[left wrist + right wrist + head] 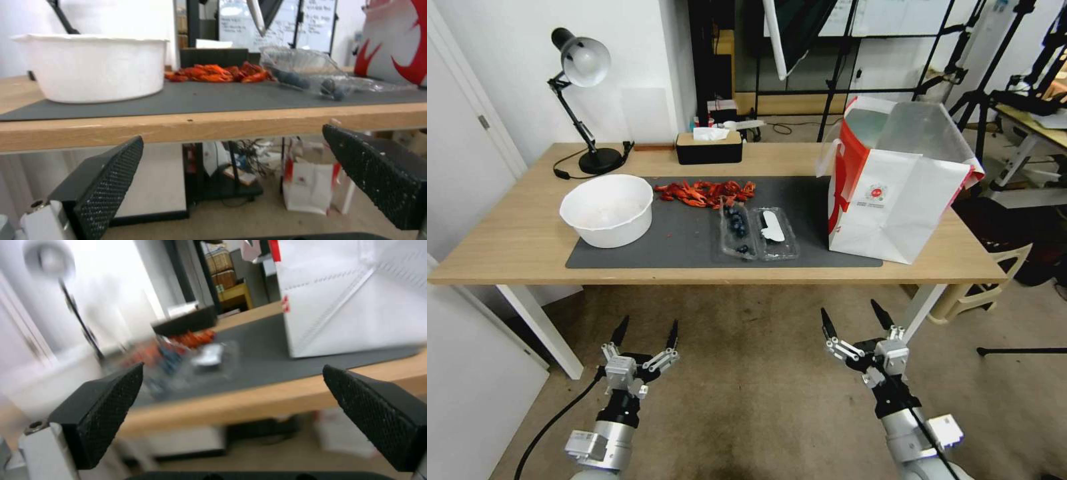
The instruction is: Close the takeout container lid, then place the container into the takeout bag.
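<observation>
Both end effectors, left (647, 331) and right (854, 317), are spread apart in front of the wooden table (507, 247); on it lies the small clear plastic clamshell container (757, 233), open, light and flimsy, best pinched at its labelled lid (776, 230) edge

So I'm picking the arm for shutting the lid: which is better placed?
Probably the right. The lid lies open on the bag side of the container, nearer the right gripper. Both it and the left gripper are open in front of the table edge.
</observation>
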You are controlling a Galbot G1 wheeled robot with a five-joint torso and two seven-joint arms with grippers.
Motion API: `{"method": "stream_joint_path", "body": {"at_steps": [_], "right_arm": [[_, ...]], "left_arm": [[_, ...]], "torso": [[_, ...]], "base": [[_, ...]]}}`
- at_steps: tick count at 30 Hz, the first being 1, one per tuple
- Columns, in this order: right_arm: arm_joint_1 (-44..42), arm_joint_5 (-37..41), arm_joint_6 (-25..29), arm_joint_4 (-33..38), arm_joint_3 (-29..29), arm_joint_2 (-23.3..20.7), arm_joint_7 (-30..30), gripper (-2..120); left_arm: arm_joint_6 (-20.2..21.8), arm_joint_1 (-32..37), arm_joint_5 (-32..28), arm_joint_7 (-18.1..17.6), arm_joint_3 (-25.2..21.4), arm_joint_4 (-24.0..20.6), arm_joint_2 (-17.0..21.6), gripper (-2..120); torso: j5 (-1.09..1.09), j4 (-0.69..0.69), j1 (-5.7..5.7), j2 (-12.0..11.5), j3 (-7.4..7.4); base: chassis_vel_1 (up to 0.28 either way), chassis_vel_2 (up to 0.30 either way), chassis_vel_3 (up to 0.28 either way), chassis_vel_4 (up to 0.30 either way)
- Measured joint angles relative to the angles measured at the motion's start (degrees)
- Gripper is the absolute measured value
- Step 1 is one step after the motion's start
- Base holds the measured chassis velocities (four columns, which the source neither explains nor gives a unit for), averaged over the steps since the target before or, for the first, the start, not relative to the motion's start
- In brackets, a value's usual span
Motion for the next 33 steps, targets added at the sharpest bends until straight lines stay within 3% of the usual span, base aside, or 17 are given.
{"method": "stream_joint_path", "body": {"at_steps": [3,5,6,7,10,12,14,22,33], "right_arm": [[1.1,6.5,-3.2,1.7,-0.4,0.2,1.7,100],[3.4,17.8,-8.6,4.6,-0.5,0.7,5.5,100],[5.4,23.7,-11.0,5.4,-0.6,0.7,7.8,100],[5.4,23.7,-11.0,5.4,-0.6,0.7,7.8,100],[10.6,36.1,-14.9,5.3,-1.2,0.9,13.0,100],[10.8,36.4,-14.9,5.3,-1.3,0.9,13.1,100],[14.4,45.0,-16.5,2.9,-2.0,1.0,17.0,100],[21.2,52.8,-18.4,-2.4,-4.6,0.7,23.0,100],[28.9,53.9,-20.2,-8.3,-9.3,2.0,29.2,100]], "left_arm": [[1.7,-0.6,-0.3,0.4,0.1,-0.2,0.9,100],[4.4,-1.9,-1.1,0.9,1.0,-0.3,2.4,100],[5.0,-2.0,-1.4,1.0,0.9,-0.3,2.8,100],[5.0,-2.0,-1.4,1.0,0.9,-0.3,2.8,100],[5.3,-2.1,-1.8,1.1,0.4,-0.3,2.8,100],[5.3,-2.1,-1.8,1.1,0.4,-0.3,2.8,100],[5.8,-2.2,-2.1,1.4,-0.2,-0.3,2.8,100],[6.5,-2.5,-2.7,1.7,-1.2,-0.1,2.9,100],[6.6,-2.6,-3.5,1.9,-3.0,0.9,3.0,100]], "torso": [[0.00,0.00,0.00,0.0,0.00],[-0.05,-0.09,0.00,0.0,0.00],[-0.02,-0.06,0.00,0.0,0.00],[-0.02,-0.06,0.00,0.0,0.00],[0.00,0.00,0.00,0.0,0.00],[0.00,0.00,0.00,0.0,0.00],[0.00,-0.02,0.00,0.0,0.00],[-0.01,-0.02,0.00,0.0,0.00],[-0.01,-0.02,0.01,0.0,0.00]], "base": [[0.000,0.000,0.000,0.000],[0.000,0.000,0.000,0.000],[0.000,0.000,0.000,0.000],[0.000,0.000,0.000,0.000],[0.000,0.000,0.000,0.000],[0.000,0.000,0.000,0.000],[0.000,0.000,0.000,0.000],[0.000,0.000,0.000,0.000],[0.000,0.000,0.000,0.000]]}}
